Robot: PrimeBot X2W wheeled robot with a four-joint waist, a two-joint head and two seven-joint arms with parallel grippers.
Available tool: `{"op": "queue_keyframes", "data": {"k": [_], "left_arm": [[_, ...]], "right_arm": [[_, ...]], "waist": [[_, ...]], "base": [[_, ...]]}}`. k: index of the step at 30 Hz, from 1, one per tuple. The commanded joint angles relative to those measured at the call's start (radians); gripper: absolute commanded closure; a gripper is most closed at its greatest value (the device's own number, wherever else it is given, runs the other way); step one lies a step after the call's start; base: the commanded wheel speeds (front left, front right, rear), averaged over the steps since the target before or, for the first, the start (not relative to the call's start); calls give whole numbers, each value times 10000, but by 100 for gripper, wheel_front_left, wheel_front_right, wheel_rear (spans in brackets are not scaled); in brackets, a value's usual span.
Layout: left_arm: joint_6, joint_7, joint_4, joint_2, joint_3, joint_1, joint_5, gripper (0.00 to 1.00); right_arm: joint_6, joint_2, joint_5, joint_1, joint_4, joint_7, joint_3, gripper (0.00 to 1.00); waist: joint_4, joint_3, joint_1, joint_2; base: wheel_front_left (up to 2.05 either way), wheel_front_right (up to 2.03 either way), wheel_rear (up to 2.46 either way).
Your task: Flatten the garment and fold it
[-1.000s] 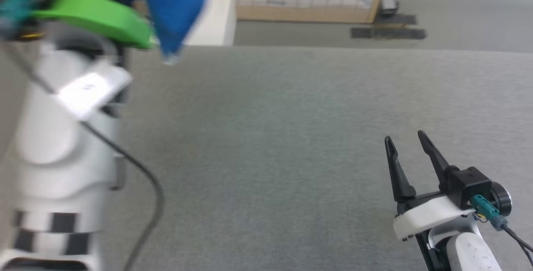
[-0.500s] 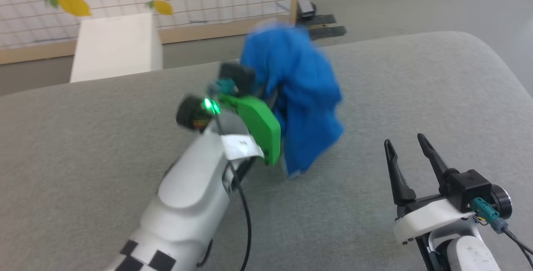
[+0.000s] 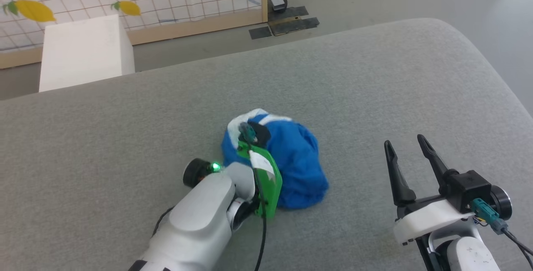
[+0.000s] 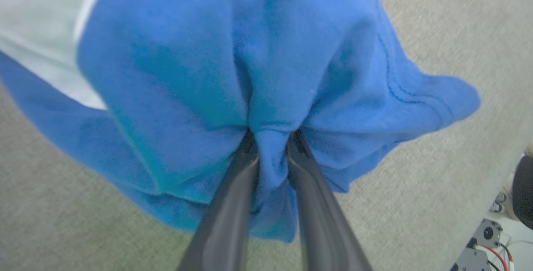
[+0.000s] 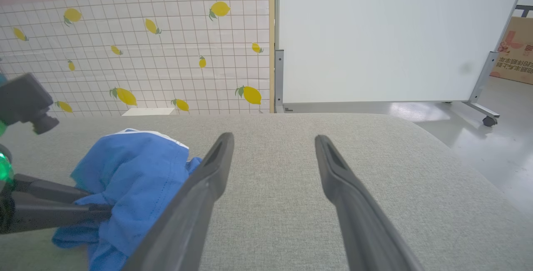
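Left gripper: jaws pinch a bunched fold of the garment, held low on the grey padded bench, apparently to lay the cloth down for spreading. Garment: a crumpled blue heap at mid-bench, white trim at its far edge, not yet flattened. Right gripper: jaws wide apart and empty, near the heap's right side, judged ready to take an edge.

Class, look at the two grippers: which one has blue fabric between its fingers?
The left gripper: a fold of the blue garment sits between its fingers. The right gripper stands open with nothing between.
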Motion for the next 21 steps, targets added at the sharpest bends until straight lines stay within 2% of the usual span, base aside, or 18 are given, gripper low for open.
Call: {"op": "queue_keyframes", "data": {"k": [1, 6, 10, 12, 17, 21], "left_arm": [[167, -616, -194, 27, 183, 59, -35, 0], [479, -3371, -1119, 164, 995, 82, -36, 0], [703, -5626, -1960, 522, 1680, 405, 36, 0], [800, -6366, -2340, 760, 1946, 686, 96, 0], [908, -6871, -3444, 1321, 2678, 1658, 309, 0], [987, -6894, -4759, 1520, 3558, 2746, 806, 0]], "right_arm": [[-17, 3, 5, 134, -40, 25, 7, 0], [-17, 3, -75, 195, -123, 75, -42, 0], [-17, 3, -114, 251, -248, 149, -51, 0], [-17, 3, -130, 282, -325, 185, -76, 0], [-17, 3, -174, 330, -468, 296, -185, 0], [-17, 3, -195, 358, -545, 370, -263, 0]], "waist": [[248, -106, 1, -1], [796, -226, 1, -1], [1278, -342, 1, -1], [1503, -375, 1, -1], [2004, -407, 1, -1], [2337, -385, 1, -1]], "base": [[0, 0, 0], [0, 0, 0], [0, 0, 0], [0, 0, 0], [0, 0, 0], [0, 0, 0]]}}
